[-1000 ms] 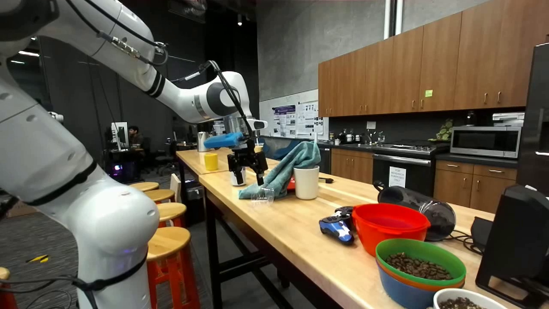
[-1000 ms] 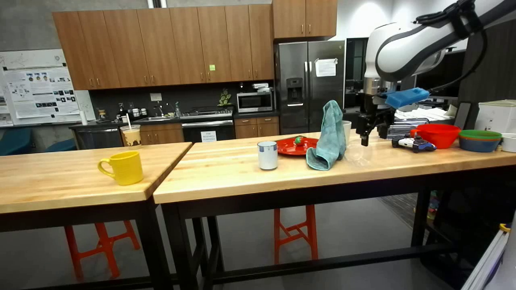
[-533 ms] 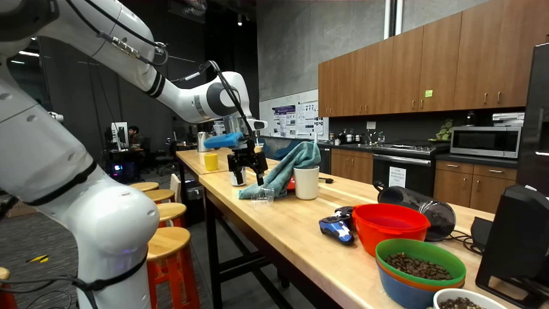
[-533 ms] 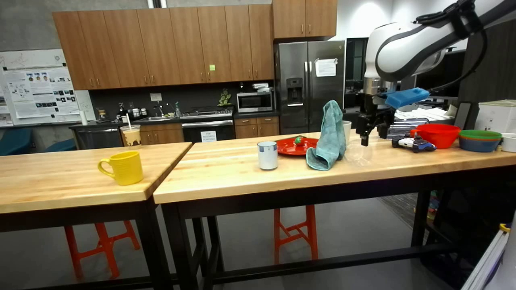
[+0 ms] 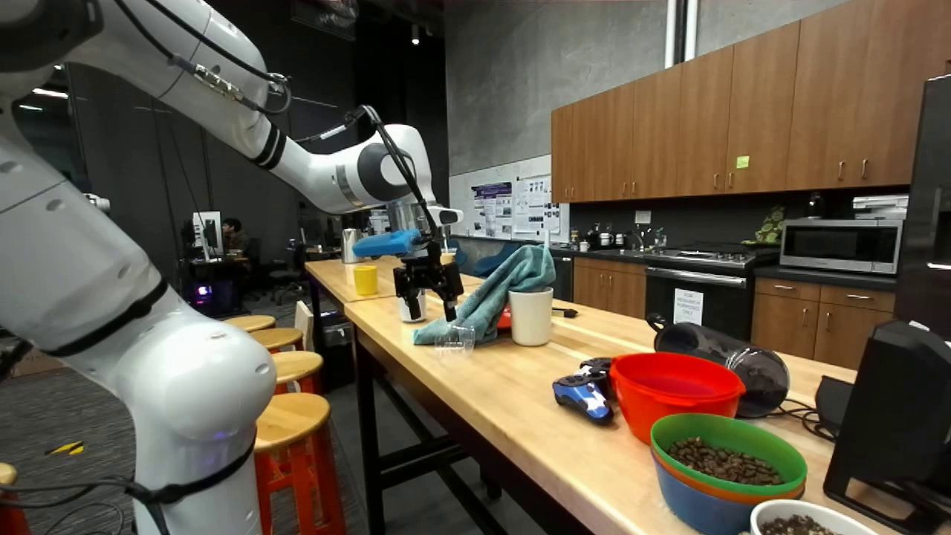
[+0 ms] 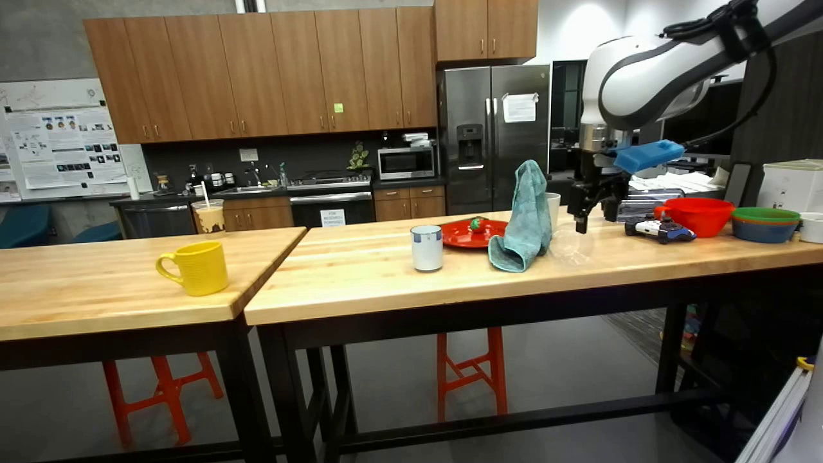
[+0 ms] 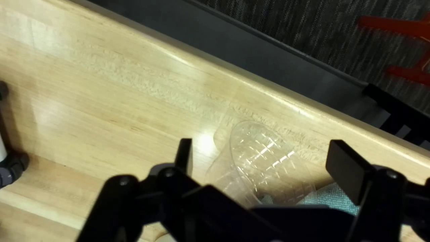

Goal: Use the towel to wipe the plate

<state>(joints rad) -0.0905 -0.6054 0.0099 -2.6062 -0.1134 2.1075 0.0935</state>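
My gripper [image 7: 261, 156] hangs above the wooden table [image 6: 347, 270] with its fingers [image 7: 347, 169] spread wide, and I have hold of nothing. In the wrist view a clear plastic cup [image 7: 268, 148] shows through the gap between my fingertips; both exterior views put it on the table, below them. The teal towel [image 6: 528, 215] is near but apart from my fingers: its lower end lies on the table and its upper part rises to a peak beside a white cup [image 5: 531, 319]; whether the two touch, I cannot tell. In an exterior view the red plate [image 6: 461, 240] lies behind the towel, partly hidden by it, with a small green and red thing [image 6: 477, 225] on top. A white-and-blue tumbler [image 6: 427, 252] stands near the plate, and a game controller [image 5: 585, 394] sits near a red bowl [image 5: 669, 412], well apart from the towel.
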